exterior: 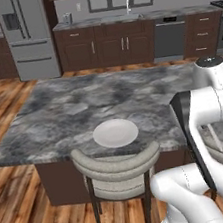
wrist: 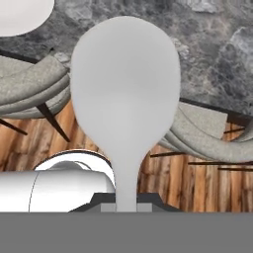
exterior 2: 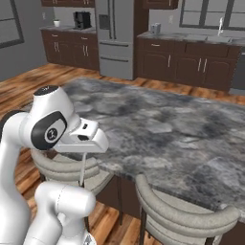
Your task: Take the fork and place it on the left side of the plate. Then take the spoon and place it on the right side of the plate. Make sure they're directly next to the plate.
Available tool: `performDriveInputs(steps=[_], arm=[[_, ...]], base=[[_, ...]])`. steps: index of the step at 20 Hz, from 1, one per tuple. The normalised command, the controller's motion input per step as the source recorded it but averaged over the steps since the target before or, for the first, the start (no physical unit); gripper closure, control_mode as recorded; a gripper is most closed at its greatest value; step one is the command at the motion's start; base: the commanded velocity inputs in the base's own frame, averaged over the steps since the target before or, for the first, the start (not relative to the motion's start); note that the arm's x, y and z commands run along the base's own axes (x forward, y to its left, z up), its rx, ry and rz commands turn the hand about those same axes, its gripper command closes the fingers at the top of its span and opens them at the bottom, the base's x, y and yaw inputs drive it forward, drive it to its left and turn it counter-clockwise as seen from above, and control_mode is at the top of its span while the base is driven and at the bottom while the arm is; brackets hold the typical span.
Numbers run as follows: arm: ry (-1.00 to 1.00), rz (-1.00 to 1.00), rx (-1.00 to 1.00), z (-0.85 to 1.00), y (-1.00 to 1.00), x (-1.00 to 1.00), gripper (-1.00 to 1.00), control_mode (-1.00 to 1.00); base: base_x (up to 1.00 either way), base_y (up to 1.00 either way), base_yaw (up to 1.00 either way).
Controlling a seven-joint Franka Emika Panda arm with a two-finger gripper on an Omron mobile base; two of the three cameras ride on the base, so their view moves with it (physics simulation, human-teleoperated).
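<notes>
Spoon in hand, plate waiting

Spoon (wrist: 124,94) is held tight in the hand (exterior 2: 84,149), with the round bowl end sticking out and the thin handle pinched at the bottom. From the right side, the spoon hangs down below the hand, off the near edge of the bench (exterior: 58,116), above the chairs (exterior: 117,171). The plate (exterior: 115,133) sits near the front edge of the bench, well apart from the hand. I cannot see the fork.

I think the job now is to carry the spoon over. Lift it higher than the bench edge first. Move it to the right side of the plate. Lay it flat, just beside the rim, not on it. Then let go slowly.
</notes>
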Motion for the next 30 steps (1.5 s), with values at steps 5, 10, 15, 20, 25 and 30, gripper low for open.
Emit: performDriveInputs(steps=[5,10,15,20,25,30], arm=[[0.09,-0.07,0.00,0.00,0.07,0.66,1.00,-1.00],[0.00,-0.02,0.00,-0.01,0.09,0.59,1.00,-1.00],[-0.03,0.00,0.00,-0.19,0.15,0.68,1.00,-1.00],[-0.02,0.00,0.00,-0.42,0.30,0.67,1.00,-1.00],[-0.07,0.00,0.06,-0.34,0.03,0.48,1.00,-1.00],[-0.04,0.00,0.10,-0.28,0.00,0.42,1.00,-1.00]], base=[[0.00,0.00,0.00],[0.00,0.00,0.00],[0.00,0.00,0.00],[0.00,0.00,0.00],[0.00,0.00,0.00],[0.00,0.00,0.00]])
